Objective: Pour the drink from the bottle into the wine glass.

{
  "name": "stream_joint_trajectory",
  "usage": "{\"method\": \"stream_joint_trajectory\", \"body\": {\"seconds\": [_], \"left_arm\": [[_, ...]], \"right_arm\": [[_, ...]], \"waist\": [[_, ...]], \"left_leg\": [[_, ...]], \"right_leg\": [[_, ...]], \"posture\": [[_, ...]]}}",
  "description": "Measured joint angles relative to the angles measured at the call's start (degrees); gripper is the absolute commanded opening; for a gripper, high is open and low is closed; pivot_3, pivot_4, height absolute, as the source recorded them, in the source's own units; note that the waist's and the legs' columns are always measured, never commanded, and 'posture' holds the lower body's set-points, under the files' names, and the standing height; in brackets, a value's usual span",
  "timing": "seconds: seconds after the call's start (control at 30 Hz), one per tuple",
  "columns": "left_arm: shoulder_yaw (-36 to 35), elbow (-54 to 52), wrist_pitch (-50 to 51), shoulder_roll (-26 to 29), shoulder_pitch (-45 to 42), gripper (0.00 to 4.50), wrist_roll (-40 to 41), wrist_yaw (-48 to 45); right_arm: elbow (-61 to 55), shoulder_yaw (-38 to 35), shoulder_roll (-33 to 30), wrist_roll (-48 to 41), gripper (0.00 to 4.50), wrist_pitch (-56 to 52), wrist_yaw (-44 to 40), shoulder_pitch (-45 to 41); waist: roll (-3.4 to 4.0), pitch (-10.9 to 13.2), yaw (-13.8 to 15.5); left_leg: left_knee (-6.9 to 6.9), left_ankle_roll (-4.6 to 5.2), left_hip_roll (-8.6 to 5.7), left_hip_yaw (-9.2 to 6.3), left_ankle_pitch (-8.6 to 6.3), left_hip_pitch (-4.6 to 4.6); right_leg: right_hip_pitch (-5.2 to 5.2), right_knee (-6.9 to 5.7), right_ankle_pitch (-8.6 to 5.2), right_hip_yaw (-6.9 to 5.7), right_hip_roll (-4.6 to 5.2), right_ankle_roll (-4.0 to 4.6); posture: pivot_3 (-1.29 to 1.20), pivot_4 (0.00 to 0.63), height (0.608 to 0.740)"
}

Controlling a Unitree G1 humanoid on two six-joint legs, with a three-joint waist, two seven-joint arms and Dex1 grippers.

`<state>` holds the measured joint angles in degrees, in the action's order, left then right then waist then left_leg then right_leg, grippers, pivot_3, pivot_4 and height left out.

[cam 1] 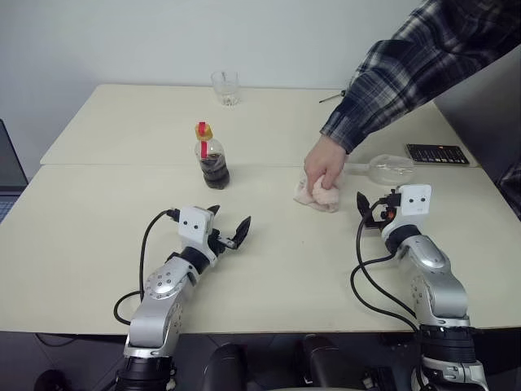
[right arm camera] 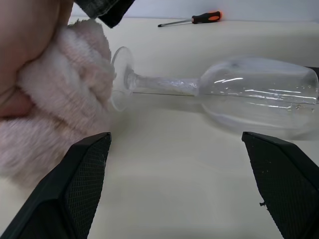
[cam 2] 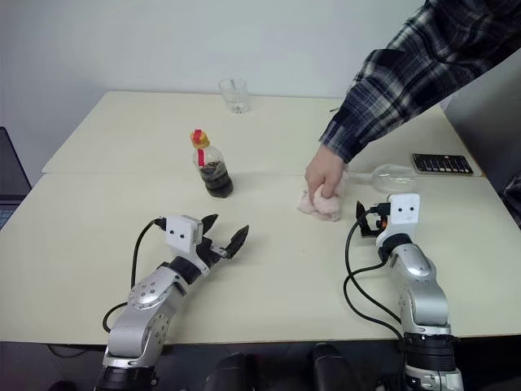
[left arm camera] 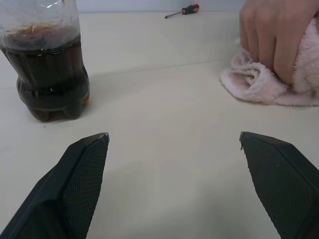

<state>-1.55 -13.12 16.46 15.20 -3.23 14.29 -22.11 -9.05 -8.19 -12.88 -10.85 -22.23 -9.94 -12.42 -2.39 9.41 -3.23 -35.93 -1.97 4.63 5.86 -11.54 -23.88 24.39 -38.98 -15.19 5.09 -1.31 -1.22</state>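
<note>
Both grippers rest low over the near part of the surface with nothing in them. Left gripper has its two black fingers spread wide, aimed toward the bottle; right gripper is likewise wide open, facing the wine glass.

Beyond the left gripper, the bottle stands upright, cap on, the drink filling roughly its lower half. Just ahead of the right gripper, a person's hand presses a pink cloth onto the surface, and the cloth touches the foot of the wine glass, which lies on its side with its bowl pointing away to the right. Farther off sit a dark remote-like device, a screwdriver and, at the far edge, a short tumbler.

Pouring looks some way off: the glass is not standing, and the cap appears closed. Main risks, judged from this layout: a reach by the right gripper now could strike the hand or nudge the glass, which may roll since it lies on its round bowl; closing on the thin stem could snap it; and squeezing the soft bottle once uncapped could slop cola.
</note>
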Motion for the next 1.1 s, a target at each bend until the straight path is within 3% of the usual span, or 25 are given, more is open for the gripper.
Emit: {"method": "stream_joint_trajectory", "body": {"seconds": [1.1], "left_arm": [[-2.9, -0.5, 0.0, -0.7, 0.2, 4.47, 1.4, 2.0]], "right_arm": [[-2.2, 1.5, -0.4, -2.4, 4.50, -1.1, -4.1, 0.5]], "waist": [[0.00, 0.0, 0.0]], "left_leg": [[-0.01, 0.00, -0.05, -0.35, 0.00, -0.01]], "right_leg": [[-0.10, 0.01, -0.01, -0.17, 0.00, 0.01]], "posture": [[0.00, 0.150, 0.740]]}}
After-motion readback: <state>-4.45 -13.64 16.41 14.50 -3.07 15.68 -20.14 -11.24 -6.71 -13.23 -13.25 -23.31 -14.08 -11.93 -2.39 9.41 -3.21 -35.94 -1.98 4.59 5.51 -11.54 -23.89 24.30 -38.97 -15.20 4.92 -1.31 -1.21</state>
